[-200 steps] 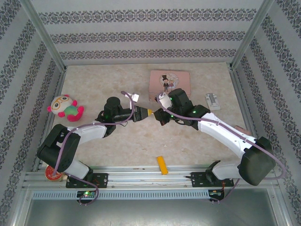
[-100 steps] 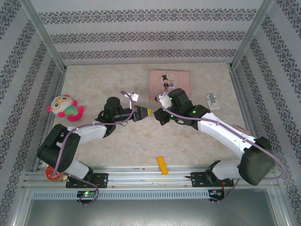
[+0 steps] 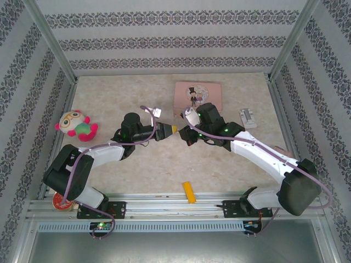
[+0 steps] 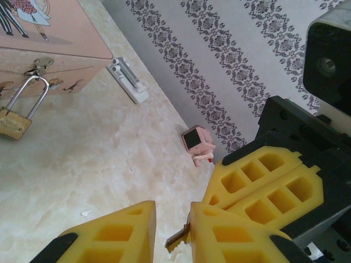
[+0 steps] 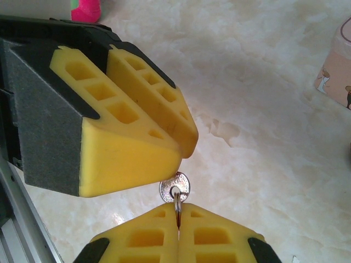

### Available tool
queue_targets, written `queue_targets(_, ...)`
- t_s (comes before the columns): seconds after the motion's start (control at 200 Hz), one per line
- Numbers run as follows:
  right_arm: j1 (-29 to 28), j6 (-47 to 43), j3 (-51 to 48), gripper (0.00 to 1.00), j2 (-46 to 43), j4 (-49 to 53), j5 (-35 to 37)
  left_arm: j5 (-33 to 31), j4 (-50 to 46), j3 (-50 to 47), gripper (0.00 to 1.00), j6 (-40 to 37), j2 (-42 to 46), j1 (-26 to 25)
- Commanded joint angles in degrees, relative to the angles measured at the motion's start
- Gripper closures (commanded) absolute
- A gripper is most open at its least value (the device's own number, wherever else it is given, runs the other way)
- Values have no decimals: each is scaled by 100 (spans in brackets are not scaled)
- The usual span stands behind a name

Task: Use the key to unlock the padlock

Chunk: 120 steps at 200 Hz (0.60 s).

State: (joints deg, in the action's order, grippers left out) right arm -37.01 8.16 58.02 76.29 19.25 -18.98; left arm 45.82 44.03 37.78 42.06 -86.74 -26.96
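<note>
The small brass padlock (image 4: 13, 124) hangs by its thin shackle from the hasp of the pink picture tin (image 4: 49, 38), which lies at the back of the table (image 3: 198, 95). My two grippers meet tip to tip at mid-table. The right gripper (image 5: 178, 207) is shut on the key's ring, and the silver key head (image 5: 174, 186) shows just above its tips. The key blade (image 4: 176, 239) pokes into the gap of my left gripper (image 4: 173, 211), close to one finger. The left jaws stand apart and do not clamp it. From above, the left gripper (image 3: 171, 130) faces the right gripper (image 3: 185, 133).
A white latch piece (image 3: 248, 118) lies right of the tin. A small pink toy (image 4: 198, 143) sits near the right wall. A plush doll (image 3: 77, 125) lies at the left, and a yellow bar (image 3: 188, 192) at the front edge. Metal frame rails bound the table.
</note>
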Motion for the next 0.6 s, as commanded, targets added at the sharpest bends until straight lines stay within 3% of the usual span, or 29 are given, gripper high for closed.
queue_targets(0.0, -60, 80, -10, 100, 44, -191, -119, -39, 431, 54, 78, 47, 122, -59)
queue_targets(0.245, -61, 132, -48, 100, 22, -271, -89, -3, 388, 80, 100, 65, 131, -55)
queue_targets(0.445, -65, 242, -120, 100, -42, -325, -28, -21, -43, 102, 100, -215, 332, -61)
queue_targets(0.595, -41, 454, -358, 84, -263, -475, 279, -25, -1248, 330, 100, -1038, 750, -58)
